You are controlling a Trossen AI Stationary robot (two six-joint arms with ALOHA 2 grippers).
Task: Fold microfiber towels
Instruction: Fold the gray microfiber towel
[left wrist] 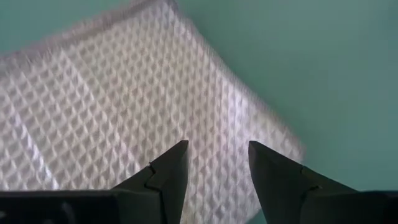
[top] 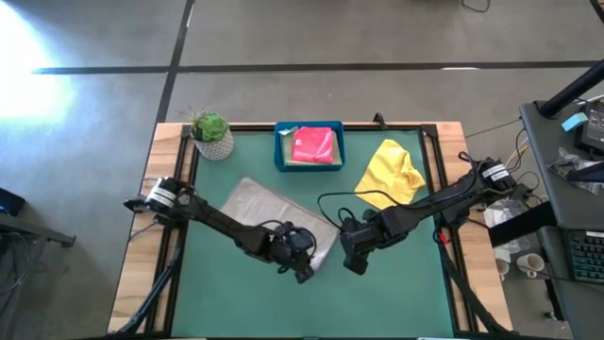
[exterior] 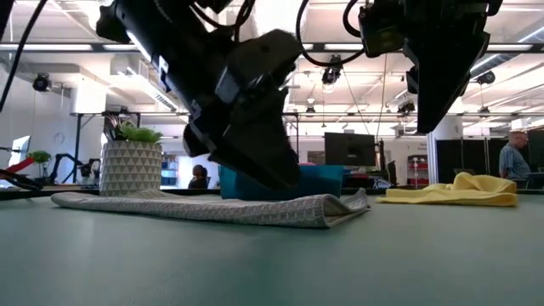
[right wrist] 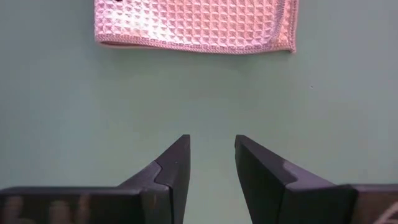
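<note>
The light grey towel [top: 269, 215] lies folded and flat on the green mat; it also shows in the low view [exterior: 212, 206]. My left gripper [left wrist: 217, 155] is open just above the towel's near right corner [left wrist: 267, 130], and its fingers show no contact with the cloth. My right gripper [right wrist: 211, 149] is open over bare mat, to the right of the towel's edge [right wrist: 199, 28], and stands well above the table in the low view [exterior: 442, 102]. The yellow towel [top: 392, 173] lies crumpled at the far right. The hot pink towel [top: 315, 144] lies in the blue tray [top: 280, 151].
A small potted plant [top: 209, 134] stands at the far left corner. The blue tray sits at the far middle, with an olive edge [top: 307, 161] showing under the pink towel. A black cable [top: 326, 200] loops over the mat near the right arm. Bare mat [top: 377, 302] lies along the near side.
</note>
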